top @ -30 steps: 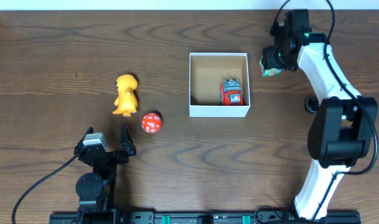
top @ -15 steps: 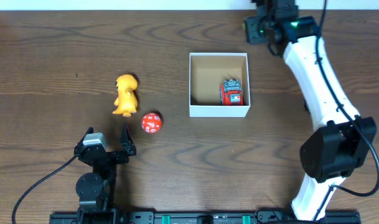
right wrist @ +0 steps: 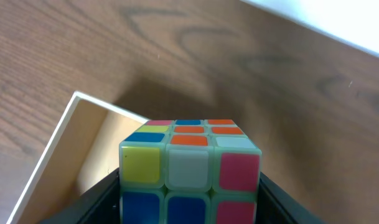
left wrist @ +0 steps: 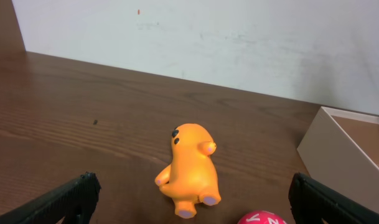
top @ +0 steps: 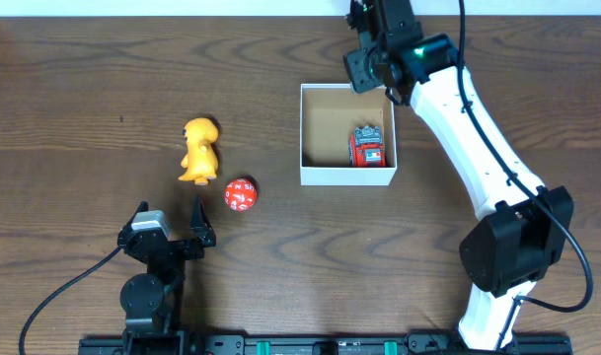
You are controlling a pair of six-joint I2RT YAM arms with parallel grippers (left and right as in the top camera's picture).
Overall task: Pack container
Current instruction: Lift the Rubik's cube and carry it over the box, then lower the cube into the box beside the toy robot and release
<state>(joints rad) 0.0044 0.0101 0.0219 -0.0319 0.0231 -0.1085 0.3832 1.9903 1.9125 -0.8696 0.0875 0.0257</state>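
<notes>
The container is a square white-walled box with a brown inside, at the table's middle; a red toy car lies in its right part. My right gripper hovers over the box's far right corner, shut on a puzzle cube with coloured stickers; the box's white wall shows below it. My left gripper is open and empty near the front left. In the left wrist view its fingers flank an orange dinosaur toy and a red ball ahead.
The orange dinosaur toy and the red lettered ball lie left of the box on the dark wooden table. A white wall runs behind the table's far edge. The box's corner shows in the left wrist view.
My right arm has swung left with the cube, from right of the box to above its far right corner. The left arm and the toys have not moved.
</notes>
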